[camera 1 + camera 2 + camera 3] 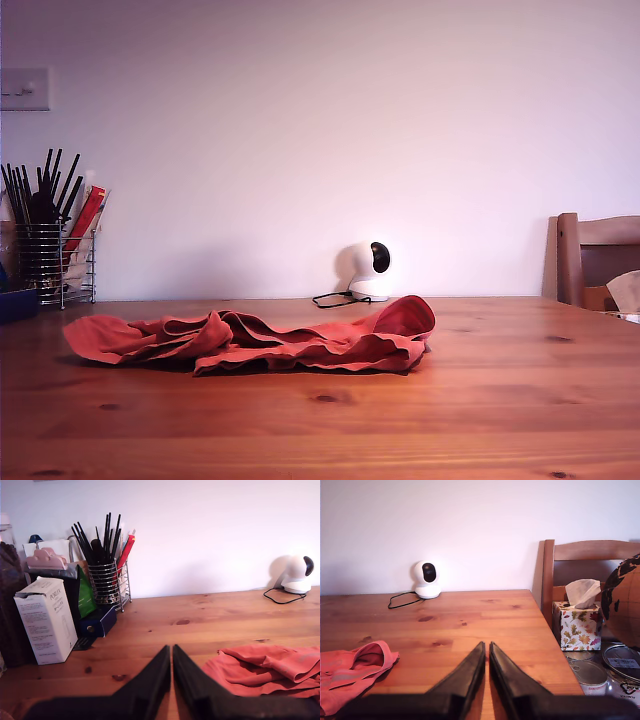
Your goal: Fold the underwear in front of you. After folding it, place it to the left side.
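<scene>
The coral-red underwear point(255, 342) lies crumpled and stretched out across the middle of the wooden table point(500, 400). One end of the underwear point(270, 670) shows in the first wrist view, off to the side of my first gripper point(171, 650), whose black fingers are shut with nothing between them. The other end of the underwear point(352, 672) shows in the second wrist view, apart from my second gripper point(486, 646), also shut and empty. Neither arm appears in the exterior view.
A wire holder of black utensils point(50, 250) stands at the back on the exterior view's left, with a white box point(46, 620) and other items near it. A small white camera point(372, 270) sits by the wall. A chair point(595, 260), tissue box point(579, 622) and tins point(590, 672) are at the exterior view's right.
</scene>
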`<state>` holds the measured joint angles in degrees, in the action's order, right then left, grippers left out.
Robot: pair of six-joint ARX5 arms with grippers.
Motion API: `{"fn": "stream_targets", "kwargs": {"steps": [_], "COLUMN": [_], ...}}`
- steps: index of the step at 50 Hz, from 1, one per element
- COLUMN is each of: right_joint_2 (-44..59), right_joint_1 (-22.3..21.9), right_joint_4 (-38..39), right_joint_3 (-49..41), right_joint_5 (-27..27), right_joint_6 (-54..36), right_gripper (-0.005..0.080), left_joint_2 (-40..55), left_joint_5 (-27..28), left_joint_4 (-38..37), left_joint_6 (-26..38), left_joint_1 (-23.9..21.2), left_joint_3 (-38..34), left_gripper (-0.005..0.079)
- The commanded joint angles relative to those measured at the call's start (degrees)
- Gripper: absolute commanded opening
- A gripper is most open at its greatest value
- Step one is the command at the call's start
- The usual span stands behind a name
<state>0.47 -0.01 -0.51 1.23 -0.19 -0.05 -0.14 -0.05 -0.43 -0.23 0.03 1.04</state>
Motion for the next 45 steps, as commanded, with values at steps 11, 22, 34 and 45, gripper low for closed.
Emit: {"fn": "stream_targets", "kwargs": {"steps": [11, 22, 34, 45], "right_joint_2": [-0.31, -0.33, -0.33, -0.33], "right_joint_1": [-4.92, -4.87, -4.87, -4.87], "right_joint_4": [-8.57, -6.10, 4.44, 11.78], "right_joint_3": [-0.79, -0.79, -0.79, -0.61], "right_joint_5": [-8.26, -8.44, -8.46, -8.96], "right_joint_6": [4.72, 4.81, 5.03, 10.14], "right_gripper": [-0.0012, -0.0012, -0.0012, -0.0012], "left_joint_2": [-0.57, -0.57, -0.57, -0.57], "left_joint_5": [10.29, 10.95, 13.09, 15.78], "left_joint_4": [-11.91, -10.95, -0.13, 10.82], "left_joint_6": [0.22, 0.22, -1.14, -6.91], "left_joint_1": [5.22, 5.20, 5.20, 5.20], "left_joint_3": [-2.27, -2.27, -2.21, -2.12], "left_gripper": [-0.0019, -0.0019, -0.0019, -0.0019]}}
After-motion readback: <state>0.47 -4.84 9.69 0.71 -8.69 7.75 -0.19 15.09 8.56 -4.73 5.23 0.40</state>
